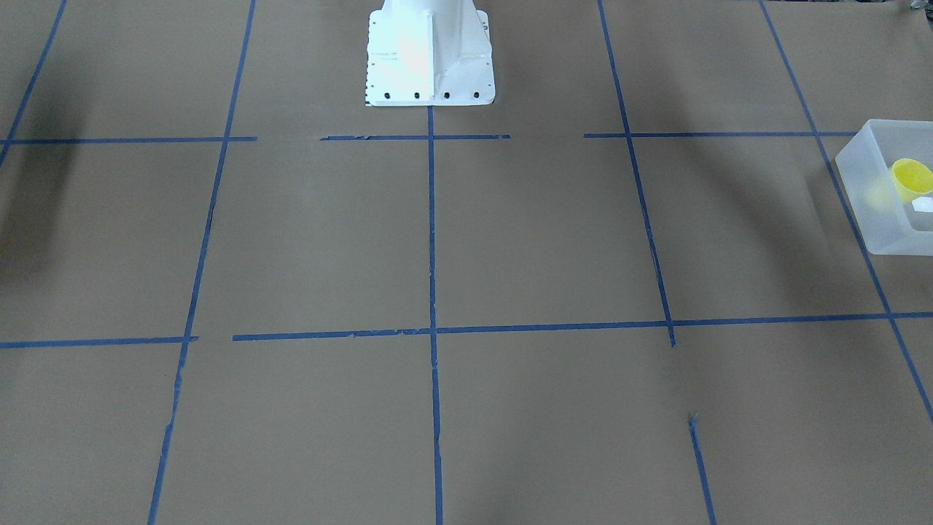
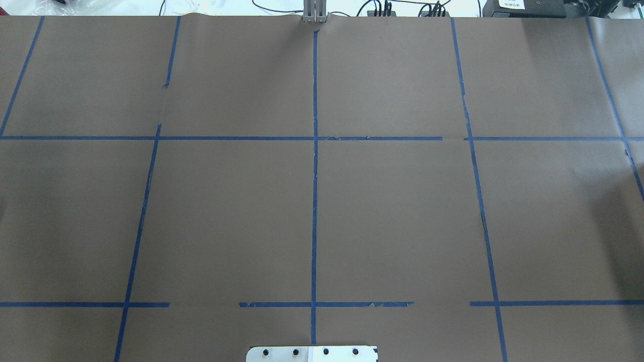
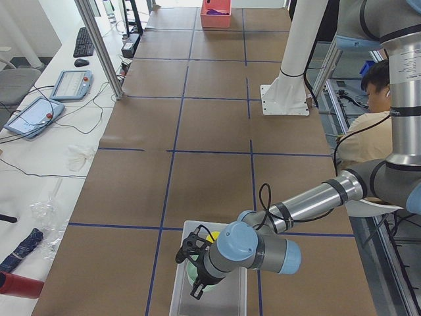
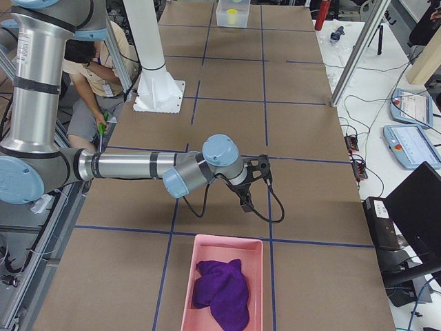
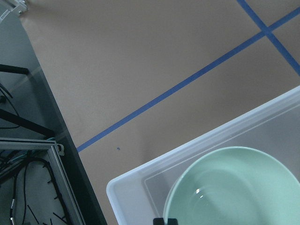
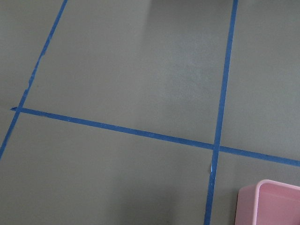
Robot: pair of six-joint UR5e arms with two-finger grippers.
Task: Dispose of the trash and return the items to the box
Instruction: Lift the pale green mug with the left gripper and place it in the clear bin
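over the box, my left tool hangs by the mint bowl; yellow cup inside. left tool, right tool grip: cannot tell.

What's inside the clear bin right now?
A yellow cup, a white label, and a green bowl in or just above it. The bowl covers the bin floor beneath.

We log worktop brown w/ blue tape grid. Box frosted translucent white, label white. Cup yellow. Bowl pale mint green, plain. Tray pink, cloth purple. Robot base white. Left arm silver w/ pale-blue joints, right arm same.
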